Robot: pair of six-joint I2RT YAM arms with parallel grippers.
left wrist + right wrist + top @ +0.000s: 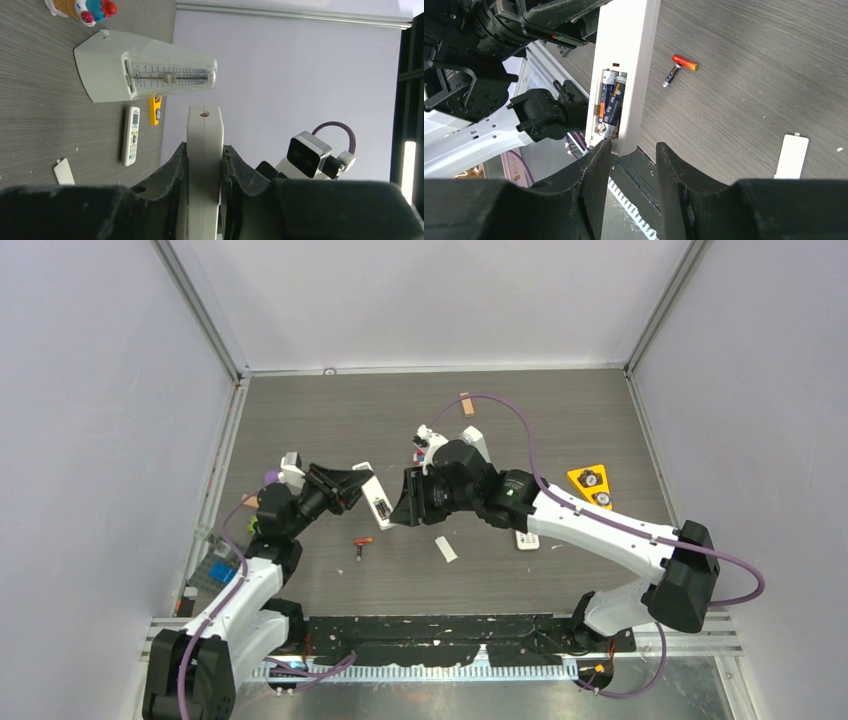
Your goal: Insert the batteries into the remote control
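My left gripper is shut on the remote control, a long white bar held off the table with its edge toward that camera. In the top view the left gripper holds the remote control tilted. The right wrist view shows its open compartment with two batteries lying side by side. My right gripper is open at the remote's near end, which sits against the left finger with a gap to the other. Two loose batteries, one red-orange and one dark, lie on the table. The white cover lies flat.
A grey metronome stands upright beyond the remote. Near it are a shorter white remote with buttons, a yellow object and a colourful toy. A yellow triangle sits at the right of the table.
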